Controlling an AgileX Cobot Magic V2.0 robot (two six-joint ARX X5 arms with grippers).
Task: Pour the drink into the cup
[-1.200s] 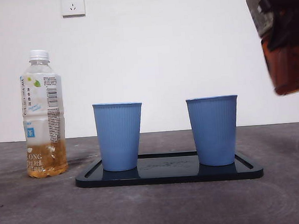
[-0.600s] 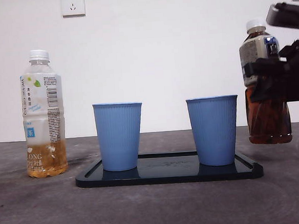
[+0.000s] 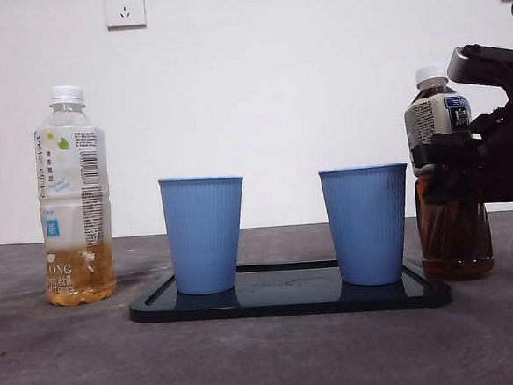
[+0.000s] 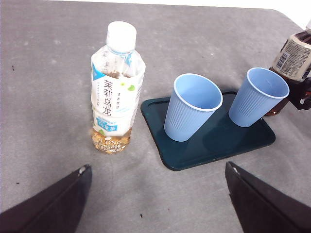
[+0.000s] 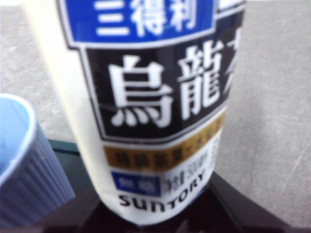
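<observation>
One upright dark tea bottle (image 3: 450, 188) in right pincer (image 3: 465, 156).

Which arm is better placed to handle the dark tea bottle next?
Right. The right tool is clamped on the dark tea bottle, which stands upright beside the tray, close to the nearer blue cup. The left tool hangs open and apart, with the pale tea bottle closest.

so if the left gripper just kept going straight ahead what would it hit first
Probably the near blue cup on the tray, or the tray's edge; the pale tea bottle stands off to one side. Depth is unclear.
</observation>
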